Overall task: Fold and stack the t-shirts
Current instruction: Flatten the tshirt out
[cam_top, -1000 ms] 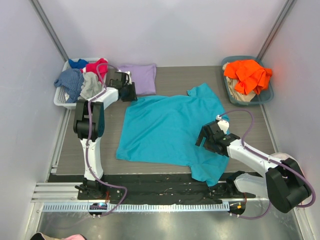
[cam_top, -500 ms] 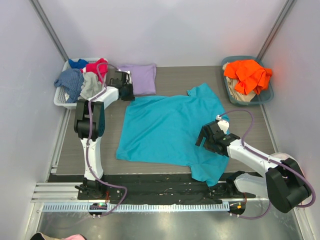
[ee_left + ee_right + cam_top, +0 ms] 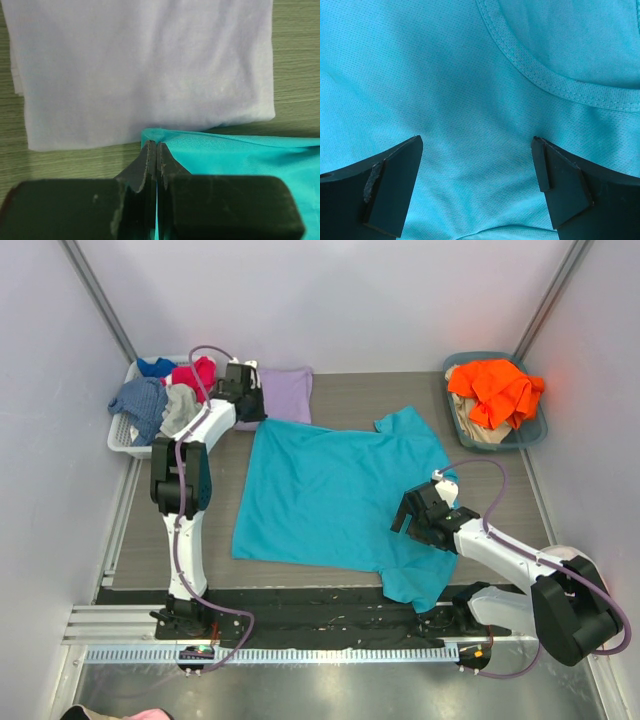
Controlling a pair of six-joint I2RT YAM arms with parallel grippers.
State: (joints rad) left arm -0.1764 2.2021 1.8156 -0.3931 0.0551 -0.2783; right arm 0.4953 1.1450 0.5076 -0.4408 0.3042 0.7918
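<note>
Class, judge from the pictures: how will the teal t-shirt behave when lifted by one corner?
Probably floppy: the teal t-shirt bunches into a peak where the left tool pinches it. Likely light: its knit looks thin.

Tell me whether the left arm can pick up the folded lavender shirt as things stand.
Probably not yet. The lavender shirt lies just ahead of the left gripper with nothing between, but the gripper is shut on a corner of the teal shirt; it would have to let go first.

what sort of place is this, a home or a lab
Likely a lab test cell: plain white panels box in the table, the left arm and right arm stand on a metal rail, and a white basket and blue basket hold clothes.
</note>
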